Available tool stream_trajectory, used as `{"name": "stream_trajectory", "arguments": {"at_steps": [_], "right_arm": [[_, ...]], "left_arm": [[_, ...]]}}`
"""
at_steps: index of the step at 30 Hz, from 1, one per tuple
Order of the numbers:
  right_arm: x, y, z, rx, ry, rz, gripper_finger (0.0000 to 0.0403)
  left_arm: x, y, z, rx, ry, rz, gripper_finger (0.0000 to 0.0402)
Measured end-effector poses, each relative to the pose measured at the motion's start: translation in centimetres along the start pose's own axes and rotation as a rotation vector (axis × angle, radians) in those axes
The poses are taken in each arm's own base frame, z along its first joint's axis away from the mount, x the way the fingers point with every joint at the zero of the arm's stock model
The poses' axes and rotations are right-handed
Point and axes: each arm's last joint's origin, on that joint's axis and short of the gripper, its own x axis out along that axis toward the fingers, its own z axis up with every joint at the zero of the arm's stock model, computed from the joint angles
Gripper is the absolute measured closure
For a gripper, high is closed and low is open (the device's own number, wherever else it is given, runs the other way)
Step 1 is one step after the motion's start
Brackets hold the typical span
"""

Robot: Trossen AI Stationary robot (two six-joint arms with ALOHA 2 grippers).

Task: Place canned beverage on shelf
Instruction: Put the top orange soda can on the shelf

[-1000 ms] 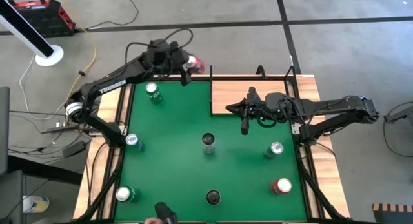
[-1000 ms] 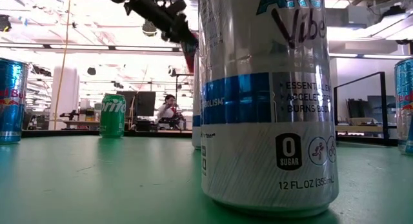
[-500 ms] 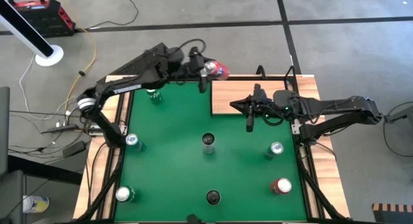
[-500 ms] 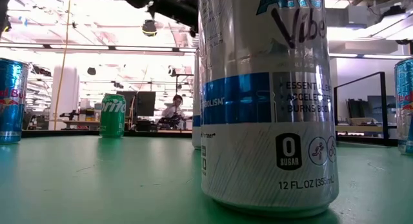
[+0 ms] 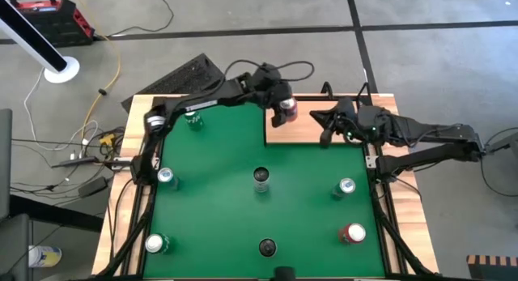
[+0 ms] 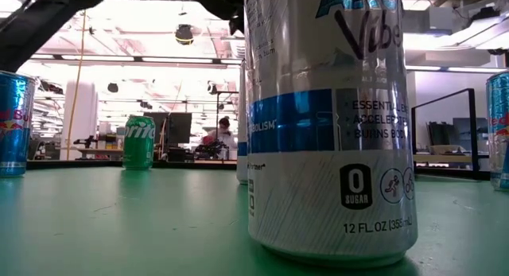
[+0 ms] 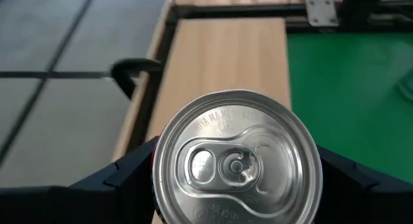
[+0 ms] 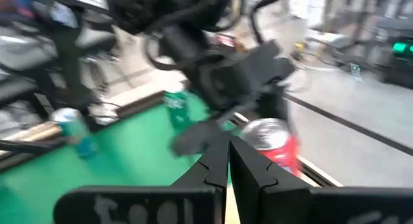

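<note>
Red canned beverage [image 5: 286, 109] hung above the shelf's [image 5: 312, 131] left end, near its far edge, gripped in the left claw [image 5: 281, 105]. Silver top with pull tab intact, unopened [image 7: 236, 163]; a dark finger [image 7: 126, 180] pressed to each side of the can body. Can roughly upright. Red side and silver rim also seen from across the shelf [image 8: 270, 141]. Shelf: flat pale-wood panel, thin black edge, set in the table's far right corner against the green felt.

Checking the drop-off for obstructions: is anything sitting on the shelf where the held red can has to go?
Nothing visible. The left gripper holds the red can over the shelf, whose wood looks bare; the right gripper hangs over it.
</note>
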Motion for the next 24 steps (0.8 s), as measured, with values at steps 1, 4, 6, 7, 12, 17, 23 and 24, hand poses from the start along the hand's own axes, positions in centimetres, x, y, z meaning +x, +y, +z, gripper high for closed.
{"name": "stream_trajectory", "arguments": {"at_steps": [1,4,6,7,12,17,23,24], "right_arm": [[0.1,-0.2,-0.1,-0.004,0.01,-0.018,0.036],[0.6,-1.0,-0.4,-0.013,0.046,-0.067,0.0363],[1.1,-1.4,-0.7,-0.024,0.078,-0.1,0.037],[1.2,-1.7,-0.9,-0.032,0.103,-0.114,0.0374],[1.9,-2.7,-1.2,-0.027,0.167,-0.117,0.0386],[2.5,-3.3,-1.3,0.008,0.195,-0.08,0.0374],[3.8,-4.2,-3.4,0.028,0.273,-0.084,0.0386],[3.9,-4.3,-3.6,0.036,0.275,-0.089,0.0386]], "left_arm": [[0.6,-0.1,-0.1,-0.002,0.014,-0.011,0.0121],[2.1,-0.6,-0.7,-0.003,0.05,-0.034,0.0121],[3.0,-0.9,-1.3,-0.005,0.077,-0.043,0.0121],[3.3,-1.0,-1.5,-0.004,0.086,-0.045,0.0121],[3.4,-1.2,-2.0,-0.006,0.102,-0.049,0.0121],[3.5,-1.2,-2.3,-0.007,0.122,-0.046,0.0121],[3.5,-1.3,-2.6,0.008,0.157,-0.045,0.0121],[3.5,-1.3,-2.6,0.008,0.154,-0.044,0.0121]]}}
